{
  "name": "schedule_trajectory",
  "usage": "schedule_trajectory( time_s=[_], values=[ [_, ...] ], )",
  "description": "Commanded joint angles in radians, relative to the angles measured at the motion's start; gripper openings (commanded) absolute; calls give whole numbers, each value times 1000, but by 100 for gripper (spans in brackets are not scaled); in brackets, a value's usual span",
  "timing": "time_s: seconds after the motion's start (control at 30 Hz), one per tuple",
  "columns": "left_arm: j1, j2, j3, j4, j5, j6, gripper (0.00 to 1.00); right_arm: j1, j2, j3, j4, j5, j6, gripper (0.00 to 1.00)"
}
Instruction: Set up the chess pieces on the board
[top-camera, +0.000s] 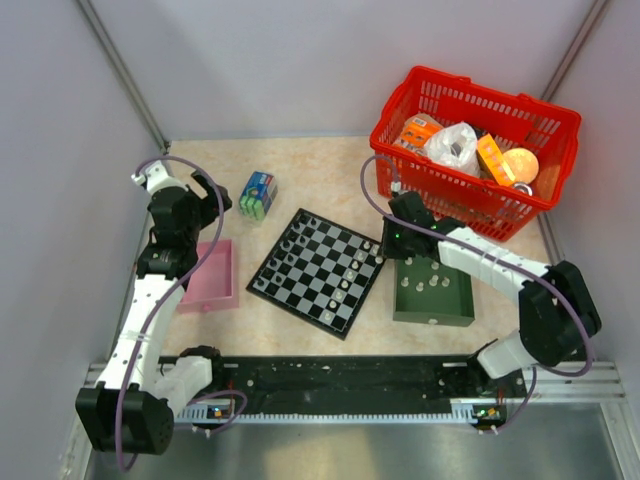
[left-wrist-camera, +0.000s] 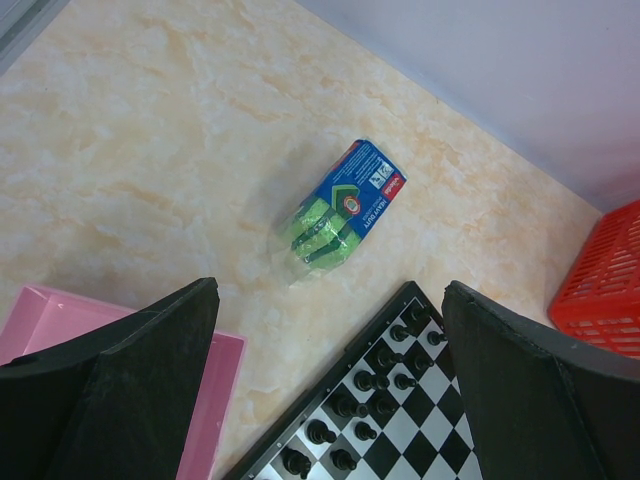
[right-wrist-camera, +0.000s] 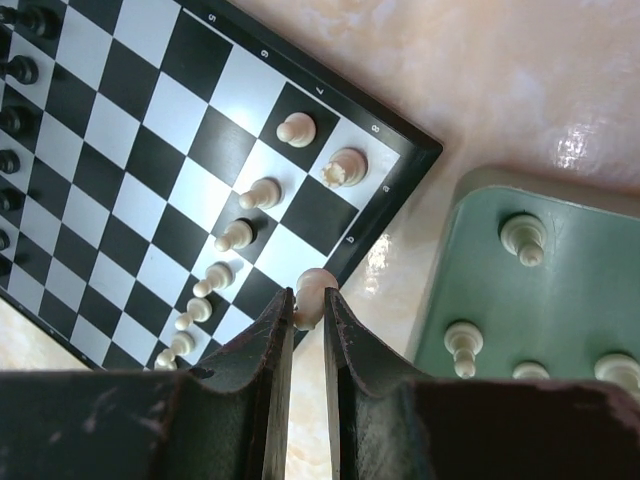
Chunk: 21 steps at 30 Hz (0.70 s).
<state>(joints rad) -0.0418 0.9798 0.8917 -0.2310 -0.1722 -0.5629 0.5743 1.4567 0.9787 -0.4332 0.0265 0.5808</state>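
A pale chess piece (right-wrist-camera: 315, 288) is pinched upright in the right jaws, over the board's (right-wrist-camera: 120, 110) right-hand edge row. The left jaws are spread wide, empty.

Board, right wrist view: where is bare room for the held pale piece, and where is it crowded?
Bare: edge squares between the crowned piece and the pale piece in the right gripper; the board middle, between pale pawn line and dark pieces. Crowded: that pawn line, the green tray.
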Motion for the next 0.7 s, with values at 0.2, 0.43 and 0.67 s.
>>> schedule_trajectory(
  time_s=[0.2,0.43,0.67],
  values=[
    [8,-12,-4,51,-7,3,99,12,105,71,96,-22,5,16],
    [10,-9,0,50,-7,3,99,10,154,95,102,-22,-7,16],
    [11,-7,3,50,-9,4,99,10,185,101,102,-20,-10,16]
  ],
)
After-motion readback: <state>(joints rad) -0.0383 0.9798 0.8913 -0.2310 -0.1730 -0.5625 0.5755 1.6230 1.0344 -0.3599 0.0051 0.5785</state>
